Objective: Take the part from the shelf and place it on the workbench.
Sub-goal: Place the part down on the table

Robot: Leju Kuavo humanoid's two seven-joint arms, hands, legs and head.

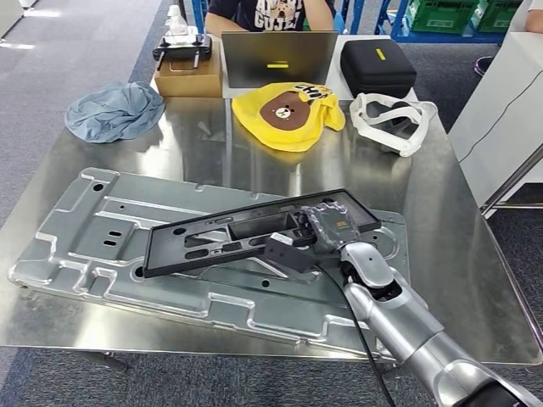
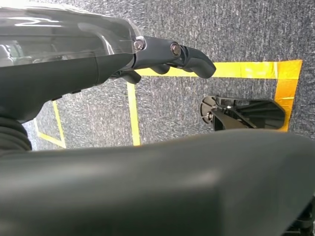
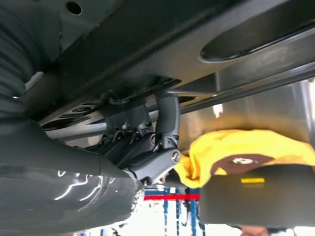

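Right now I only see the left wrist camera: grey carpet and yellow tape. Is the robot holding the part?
Observer: Yes. The right hand grips one end of the black plastic part.
Operator: Is it down on the table yet?
Observer: It sits over a large stamped metal panel that lies on the steel workbench; I cannot tell whether it touches.
Operator: Is anything else on the bench?
Observer: A yellow bear bag and a blue cloth lie farther back.
Operator: Is somebody there?
Observer: A person sits at the far edge behind a laptop.
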